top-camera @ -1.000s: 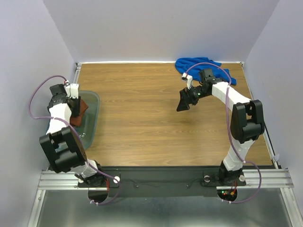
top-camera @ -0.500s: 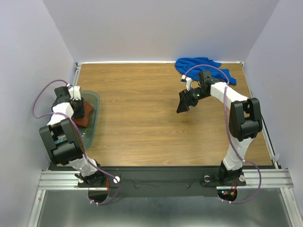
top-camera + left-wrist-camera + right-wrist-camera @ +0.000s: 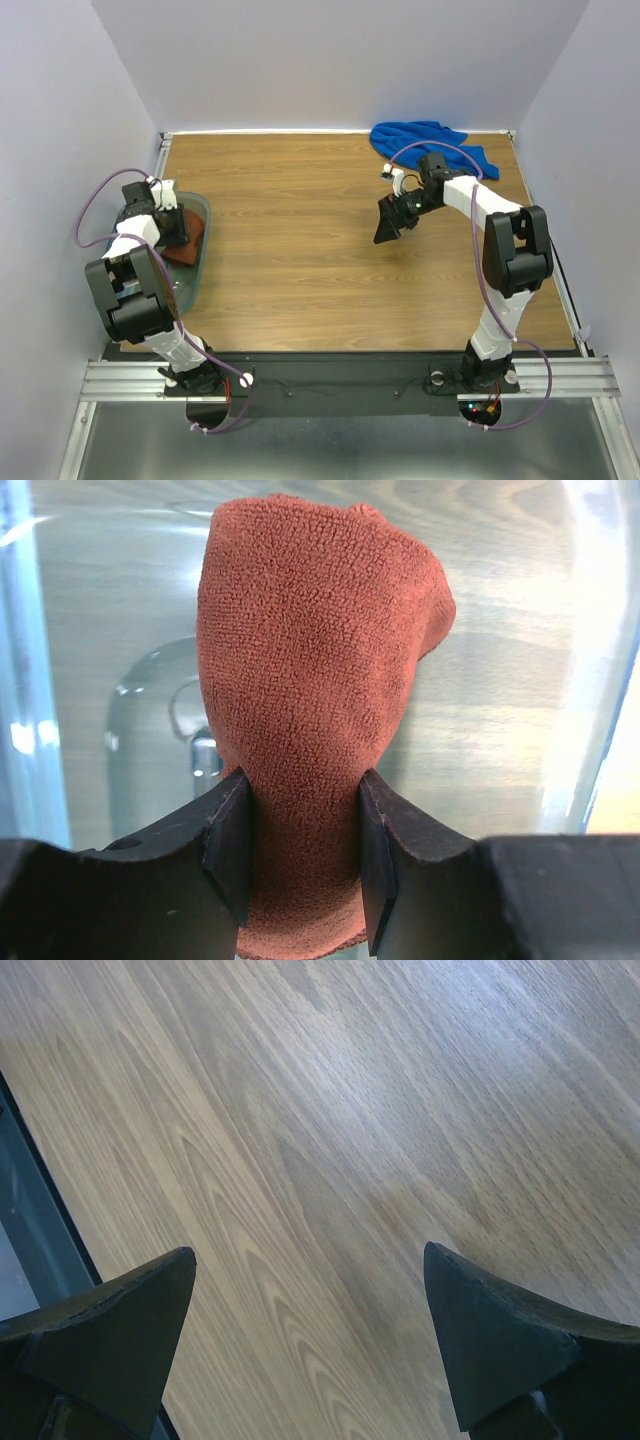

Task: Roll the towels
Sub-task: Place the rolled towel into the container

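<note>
The rust-brown towel (image 3: pixel 310 700) is a rolled bundle pinched between the two fingers of my left gripper (image 3: pixel 303 850), which is shut on it over the translucent teal bin (image 3: pixel 200 262). From above, that towel (image 3: pixel 190 235) shows as a brown patch inside the bin at the table's left edge. The blue towel (image 3: pixel 425 140) lies crumpled at the back right of the table. My right gripper (image 3: pixel 389 222) hovers over bare wood in front of the blue towel, its fingers (image 3: pixel 120 1330) spread wide with nothing between them.
The wooden table (image 3: pixel 320 250) has grey walls on three sides. A dark metal rail (image 3: pixel 330 372) carries both arm bases along the near edge. The bin's clear wall (image 3: pixel 600 680) curves past the right side of the held towel.
My left arm has swung the brown towel slightly right and down into the bin. The right gripper has barely shifted and stays open.
</note>
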`<state>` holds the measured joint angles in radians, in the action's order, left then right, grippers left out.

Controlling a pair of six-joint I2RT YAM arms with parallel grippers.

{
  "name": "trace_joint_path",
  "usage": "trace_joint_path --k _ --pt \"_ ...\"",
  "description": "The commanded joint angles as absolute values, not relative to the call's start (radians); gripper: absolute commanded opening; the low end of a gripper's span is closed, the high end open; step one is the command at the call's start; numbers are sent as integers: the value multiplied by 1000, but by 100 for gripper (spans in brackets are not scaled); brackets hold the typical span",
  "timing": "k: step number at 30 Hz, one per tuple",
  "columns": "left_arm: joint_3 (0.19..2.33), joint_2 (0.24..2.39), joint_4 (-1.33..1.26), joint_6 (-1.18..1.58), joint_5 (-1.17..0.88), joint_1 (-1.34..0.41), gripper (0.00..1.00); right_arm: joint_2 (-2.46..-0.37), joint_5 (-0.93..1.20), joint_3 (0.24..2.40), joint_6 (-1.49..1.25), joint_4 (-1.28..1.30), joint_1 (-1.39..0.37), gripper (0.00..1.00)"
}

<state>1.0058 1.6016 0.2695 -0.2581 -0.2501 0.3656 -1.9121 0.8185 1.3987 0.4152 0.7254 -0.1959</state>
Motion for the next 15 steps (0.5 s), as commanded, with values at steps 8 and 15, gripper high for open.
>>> trace_joint_path --k 8,15 --pt "985 1657 215 -183 -284 348 1 -1919 816 1382 442 726 -192 100" --pt "989 1683 210 -160 -256 345 11 -1924 816 1382 443 726 -192 100"
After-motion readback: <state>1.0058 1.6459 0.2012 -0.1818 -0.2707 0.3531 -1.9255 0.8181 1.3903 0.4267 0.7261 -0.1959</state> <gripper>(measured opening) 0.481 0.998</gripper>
